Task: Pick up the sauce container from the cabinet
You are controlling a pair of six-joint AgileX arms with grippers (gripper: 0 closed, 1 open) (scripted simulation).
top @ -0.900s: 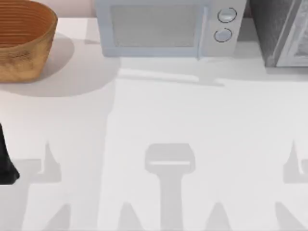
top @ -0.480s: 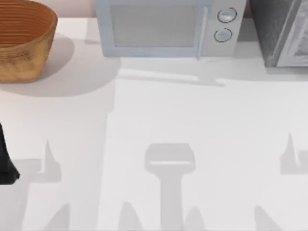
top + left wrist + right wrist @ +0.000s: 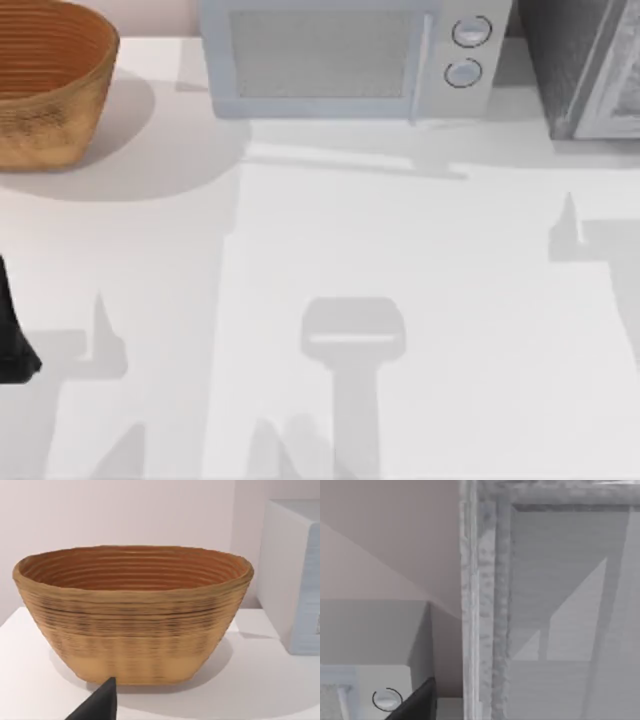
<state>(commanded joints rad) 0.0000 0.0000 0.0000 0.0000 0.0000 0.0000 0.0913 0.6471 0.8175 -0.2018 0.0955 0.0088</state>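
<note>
Top view: the worktop [image 3: 330, 240] carries a basket [image 3: 45, 80] at its far left, a microwave [image 3: 345, 60] at the middle back and the cabinet [image 3: 580, 65] at the far right back corner. A dark part of the left arm [image 3: 12, 335] sits at the left edge, parked. Between these things the worktop is bare and wide, crossed by arm shadows, so there is plenty of room in front of the cabinet for an approach from the right side. The narrow gap between microwave and cabinet is the tight spot; I judge the right arm should stay clear of the microwave's right corner.

Left wrist view: the basket stands upright just ahead on the worktop, the microwave's side beside it. One dark fingertip of the left tool [image 3: 97, 705] pokes in; whether this tool is open or closed I cannot tell.

Right wrist view: the cabinet's frame [image 3: 480, 605] and door panel [image 3: 570, 605] stand close ahead, a microwave knob [image 3: 386, 698] lower down beside it. A dark fingertip of the right tool [image 3: 417, 702] shows; open or closed I cannot tell. The jar is hidden, presumably inside the cabinet. The step in hand looks like reaching the cabinet; to do it well, square the tool to the front, find the jar, and mind the frame's edge.
</note>
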